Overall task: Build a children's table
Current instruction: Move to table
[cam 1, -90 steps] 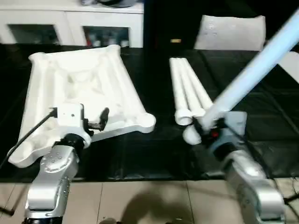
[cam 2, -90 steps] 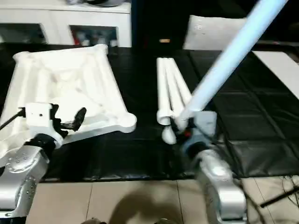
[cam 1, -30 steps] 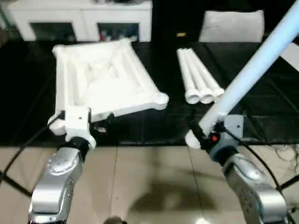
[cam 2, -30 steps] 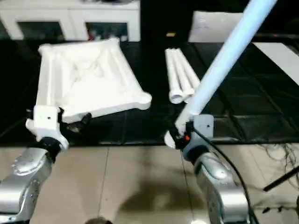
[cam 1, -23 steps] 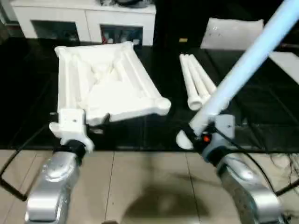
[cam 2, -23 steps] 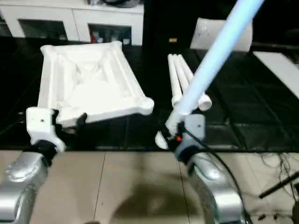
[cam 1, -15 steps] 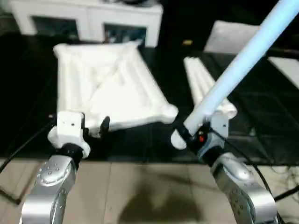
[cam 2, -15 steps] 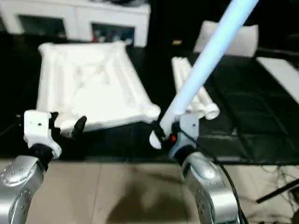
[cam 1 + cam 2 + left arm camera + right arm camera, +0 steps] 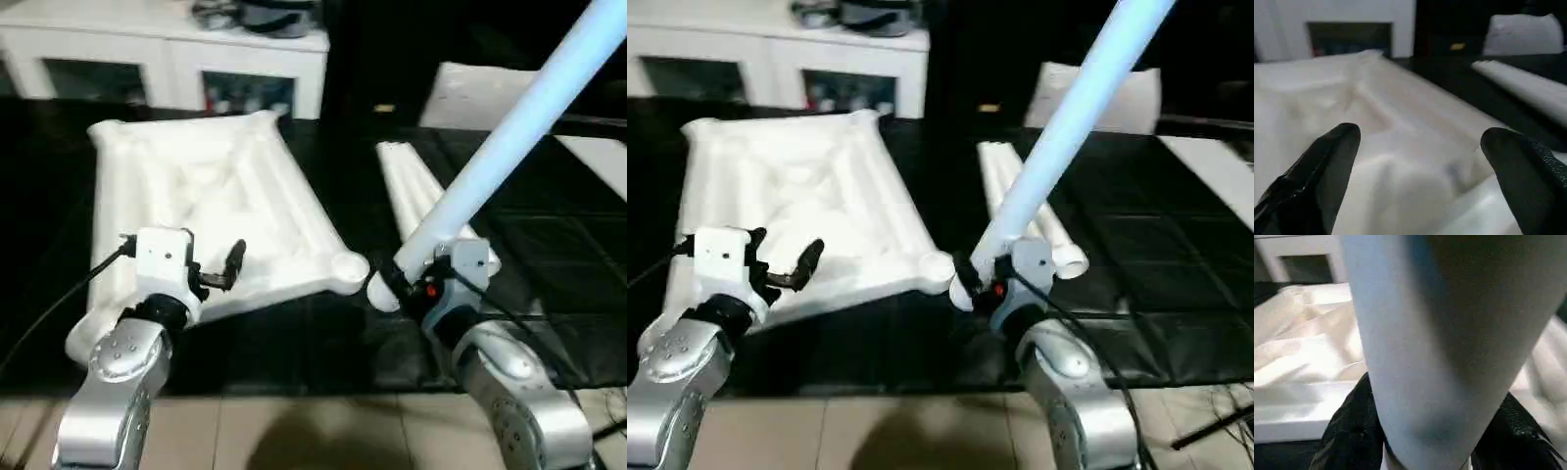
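The white tabletop (image 9: 206,196) lies ribbed side up on the black mat, with a round corner socket (image 9: 350,266) at its near right. My right gripper (image 9: 400,279) is shut on a long white leg (image 9: 500,147) that slants up and to the right. The leg's lower end hangs just right of that socket. In the right wrist view the leg (image 9: 1435,333) sits between the black fingers (image 9: 1347,431). Three more legs (image 9: 416,191) lie side by side on the mat behind it. My left gripper (image 9: 220,272) stands open over the tabletop's near edge, holding nothing; its fingertips (image 9: 1332,156) are wide apart.
A white cabinet with glass doors (image 9: 176,59) stands behind the mat. A white cushion-like piece (image 9: 485,83) and a flat white board (image 9: 600,157) lie at the back right. The black mat (image 9: 549,255) ends near me at a tiled floor (image 9: 294,431).
The view has shifted forward. The held leg's lower end now sits closer to the tabletop's near right socket, and my left gripper is over the tabletop's near edge. Neither grip changed.
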### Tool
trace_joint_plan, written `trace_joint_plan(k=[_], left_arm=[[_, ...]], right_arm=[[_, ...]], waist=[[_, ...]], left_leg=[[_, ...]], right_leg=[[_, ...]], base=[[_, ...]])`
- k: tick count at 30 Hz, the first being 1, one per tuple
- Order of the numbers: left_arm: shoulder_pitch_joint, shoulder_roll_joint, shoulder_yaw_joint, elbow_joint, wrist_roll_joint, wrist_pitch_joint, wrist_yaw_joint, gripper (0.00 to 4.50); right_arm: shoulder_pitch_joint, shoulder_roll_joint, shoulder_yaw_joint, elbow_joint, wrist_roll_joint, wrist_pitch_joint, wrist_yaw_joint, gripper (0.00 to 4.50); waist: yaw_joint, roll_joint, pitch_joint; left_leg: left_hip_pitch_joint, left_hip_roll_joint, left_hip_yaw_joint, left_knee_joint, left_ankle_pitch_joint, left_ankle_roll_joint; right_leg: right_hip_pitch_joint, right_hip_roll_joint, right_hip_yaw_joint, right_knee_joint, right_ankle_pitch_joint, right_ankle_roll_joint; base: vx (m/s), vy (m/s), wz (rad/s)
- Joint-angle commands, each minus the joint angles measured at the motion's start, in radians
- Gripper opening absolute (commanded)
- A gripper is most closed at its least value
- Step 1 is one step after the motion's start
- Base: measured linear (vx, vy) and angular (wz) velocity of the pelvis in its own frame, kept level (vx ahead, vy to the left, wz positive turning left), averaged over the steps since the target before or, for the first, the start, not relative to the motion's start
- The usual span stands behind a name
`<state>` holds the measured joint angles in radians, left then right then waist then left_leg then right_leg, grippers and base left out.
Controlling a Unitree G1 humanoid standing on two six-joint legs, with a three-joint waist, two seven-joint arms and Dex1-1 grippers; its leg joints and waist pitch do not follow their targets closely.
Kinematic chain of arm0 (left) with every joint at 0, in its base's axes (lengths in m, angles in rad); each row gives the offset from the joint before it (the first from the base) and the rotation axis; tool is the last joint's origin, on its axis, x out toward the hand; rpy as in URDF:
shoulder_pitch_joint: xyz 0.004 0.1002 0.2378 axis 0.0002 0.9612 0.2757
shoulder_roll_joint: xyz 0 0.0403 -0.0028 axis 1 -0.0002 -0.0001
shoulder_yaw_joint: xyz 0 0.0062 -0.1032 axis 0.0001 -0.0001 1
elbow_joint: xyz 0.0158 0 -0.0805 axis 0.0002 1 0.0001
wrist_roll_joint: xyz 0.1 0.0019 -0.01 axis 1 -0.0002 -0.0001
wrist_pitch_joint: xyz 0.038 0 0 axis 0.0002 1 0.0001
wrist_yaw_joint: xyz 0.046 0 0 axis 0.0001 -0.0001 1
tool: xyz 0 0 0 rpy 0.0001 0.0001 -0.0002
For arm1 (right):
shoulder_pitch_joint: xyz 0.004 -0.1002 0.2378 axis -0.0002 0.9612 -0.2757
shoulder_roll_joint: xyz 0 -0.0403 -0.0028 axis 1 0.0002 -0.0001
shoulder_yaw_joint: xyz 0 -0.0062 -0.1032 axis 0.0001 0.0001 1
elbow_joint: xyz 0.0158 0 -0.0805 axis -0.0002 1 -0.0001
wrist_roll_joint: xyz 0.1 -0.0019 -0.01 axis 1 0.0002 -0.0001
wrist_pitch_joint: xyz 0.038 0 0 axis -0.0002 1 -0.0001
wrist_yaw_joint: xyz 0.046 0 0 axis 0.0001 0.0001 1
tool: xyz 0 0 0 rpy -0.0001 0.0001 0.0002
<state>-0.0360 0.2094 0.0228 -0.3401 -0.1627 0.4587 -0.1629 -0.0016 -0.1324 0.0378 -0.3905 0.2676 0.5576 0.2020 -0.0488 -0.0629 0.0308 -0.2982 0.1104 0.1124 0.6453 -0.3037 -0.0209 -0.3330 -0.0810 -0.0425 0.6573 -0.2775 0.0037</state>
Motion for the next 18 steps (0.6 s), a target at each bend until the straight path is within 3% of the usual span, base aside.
trace_joint_plan(k=[1,2,3,4,5,6,7,8,9,10,11,12,13,14,15,16,17,18], left_arm=[[-0.011,-0.012,-0.028,0.005,0.0,-0.001,-0.001,4.5],[-0.014,-0.013,-0.032,0.01,-0.003,0.0,-0.007,4.5],[-0.014,-0.014,-0.033,0.011,-0.004,0.0,-0.009,4.5],[-0.014,-0.009,-0.04,0.015,-0.004,0.005,-0.018,4.5],[-0.019,-0.01,-0.053,0.032,-0.021,0.014,-0.052,4.5],[-0.02,-0.011,-0.054,0.033,-0.023,0.014,-0.055,4.5],[-0.027,-0.012,-0.055,0.04,-0.029,0.008,-0.067,4.5],[-0.036,-0.017,-0.054,0.047,-0.046,0.006,-0.083,4.5],[-0.044,-0.019,-0.053,0.051,-0.059,0.007,-0.096,4.5],[-0.067,-0.009,-0.068,0.067,-0.055,0.007,-0.116,4.5],[-0.078,-0.003,-0.076,0.078,-0.048,0.005,-0.121,4.5],[-0.093,0.008,-0.09,0.094,-0.036,0.006,-0.127,4.5],[-0.101,0.013,-0.097,0.104,-0.032,0.007,-0.13,4.5],[-0.113,0.025,-0.11,0.12,-0.027,0.011,-0.148,4.5],[-0.127,0.037,-0.124,0.137,-0.032,0.019,-0.181,4.5],[-0.141,0.053,-0.141,0.153,-0.034,0.025,-0.218,4.5],[-0.151,0.062,-0.153,0.165,-0.035,0.028,-0.244,4.5],[-0.166,0.077,-0.171,0.185,-0.034,0.038,-0.279,4.5]], right_arm=[[-0.007,-0.009,-0.025,-0.012,0.0,0.005,-0.004,1.9],[-0.007,-0.01,-0.025,-0.011,-0.004,0.005,-0.006,1.9],[-0.007,-0.01,-0.025,-0.011,-0.004,0.004,-0.006,1.9],[-0.008,-0.009,-0.024,-0.01,-0.007,0.0,-0.007,1.9],[-0.008,-0.008,-0.03,-0.002,-0.006,-0.023,-0.005,1.9],[-0.008,-0.008,-0.031,-0.001,-0.005,-0.024,-0.005,1.9],[-0.009,-0.006,-0.039,0.001,0.005,-0.025,-0.003,1.9],[-0.011,-0.004,-0.048,0.001,0.015,-0.021,-0.001,1.89],[-0.013,-0.004,-0.053,0.002,0.02,-0.02,0.0,1.89],[-0.017,-0.007,-0.062,0.004,0.022,-0.02,0.001,1.89],[-0.019,-0.009,-0.065,0.006,0.018,-0.024,0.0,1.89],[-0.02,-0.013,-0.07,0.008,0.017,-0.027,0.002,1.89],[-0.02,-0.015,-0.073,0.009,0.019,-0.029,0.003,1.89],[-0.023,-0.012,-0.083,0.009,0.028,-0.032,0.004,1.89],[-0.028,-0.009,-0.09,0.013,0.031,-0.042,0.006,1.89],[-0.034,-0.01,-0.094,0.019,0.031,-0.053,0.011,1.89],[-0.038,-0.012,-0.096,0.024,0.032,-0.061,0.015,1.89],[-0.046,-0.011,-0.103,0.033,0.032,-0.068,0.012,1.89]], waist=[[0.031,0.012,-0.023],[0.051,-0.009,-0.054],[0.064,0.005,-0.056],[0.058,0.016,-0.044],[0.056,0.064,-0.043],[0.033,0.074,-0.043],[0.03,0.091,-0.061],[0.028,0.089,-0.076],[0.026,0.084,-0.083],[0.042,0.075,-0.074],[0.054,0.068,-0.069],[0.065,0.064,-0.066],[0.068,0.06,-0.061],[0.069,0.067,-0.05],[0.066,0.067,-0.04],[0.062,0.066,-0.034],[0.059,0.066,-0.032],[0.054,0.063,-0.025]], left_leg=[[-0.066,0.013,0.002,-0.013,-0.045,0.246],[-0.131,0.028,-0.011,0.071,0.027,0.159],[-0.143,0.033,-0.02,0.074,0.058,0.125],[-0.165,0.05,-0.03,0.044,0.161,0.076],[-0.125,0.073,-0.029,-0.056,0.312,0.061],[-0.087,0.093,-0.051,-0.071,0.448,0.119],[-0.026,0.124,-0.078,-0.05,0.564,0.152],[0.028,0.152,-0.117,-0.028,0.839,0.196],[0.033,0.147,-0.126,-0.018,0.989,0.201],[0.022,0.118,-0.108,-0.011,1.074,0.174],[-0.019,0.079,-0.069,-0.019,0.929,0.129],[-0.053,0.061,-0.041,-0.035,0.713,0.085],[-0.059,0.062,-0.033,-0.046,0.588,0.062],[-0.066,0.072,-0.029,-0.067,0.352,0.02],[-0.063,0.081,-0.028,-0.084,0.157,-0.013],[-0.06,0.084,-0.026,-0.096,0.039,-0.032],[-0.058,0.086,-0.026,-0.1,-0.003,-0.037],[-0.055,0.088,-0.022,-0.109,-0.083,-0.041]], right_leg=[[0.099,-0.122,0.122,-0.157,-0.124,-0.232],[0.176,-0.167,0.16,-0.169,-0.238,-0.296],[0.179,-0.168,0.165,-0.156,-0.16,-0.328],[0.155,-0.133,0.122,-0.127,0.061,-0.365],[0.099,-0.056,0.04,-0.08,0.255,-0.327],[0.062,0.015,-0.008,-0.039,0.311,-0.226],[0.015,0.017,-0.006,-0.016,0.316,-0.186],[-0.034,-0.023,0.024,-0.016,0.319,-0.122],[-0.038,-0.034,0.039,-0.02,0.354,-0.091],[-0.039,-0.047,0.06,-0.038,0.398,-0.06],[-0.003,-0.042,0.063,-0.049,0.457,-0.066],[0.03,-0.038,0.065,-0.046,0.508,-0.082],[0.035,-0.039,0.065,-0.055,0.499,-0.087],[0.041,-0.047,0.064,-0.063,0.419,-0.114],[0.043,-0.051,0.065,-0.077,0.284,-0.141],[0.041,-0.049,0.067,-0.083,0.173,-0.16],[0.041,-0.049,0.067,-0.087,0.118,-0.168],[0.033,-0.05,0.069,-0.097,-0.002,-0.177]], base=[[0.108,-0.026,0.03],[0.109,0.002,-0.07],[0.109,0.002,-0.07],[0.131,0.005,-0.06],[0.065,0.018,-0.12],[0.065,0.018,-0.12],[0.092,0.034,0.0],[0.124,0.034,0.05],[0.124,0.034,0.05],[0.0,0.0,0.0],[0.0,0.0,0.0],[0.0,0.0,0.0],[0.0,0.0,0.0],[-0.074,-0.02,-0.01],[-0.074,-0.02,-0.01],[-0.084,-0.021,-0.02],[-0.089,-0.024,-0.01],[-0.089,-0.024,-0.01]])
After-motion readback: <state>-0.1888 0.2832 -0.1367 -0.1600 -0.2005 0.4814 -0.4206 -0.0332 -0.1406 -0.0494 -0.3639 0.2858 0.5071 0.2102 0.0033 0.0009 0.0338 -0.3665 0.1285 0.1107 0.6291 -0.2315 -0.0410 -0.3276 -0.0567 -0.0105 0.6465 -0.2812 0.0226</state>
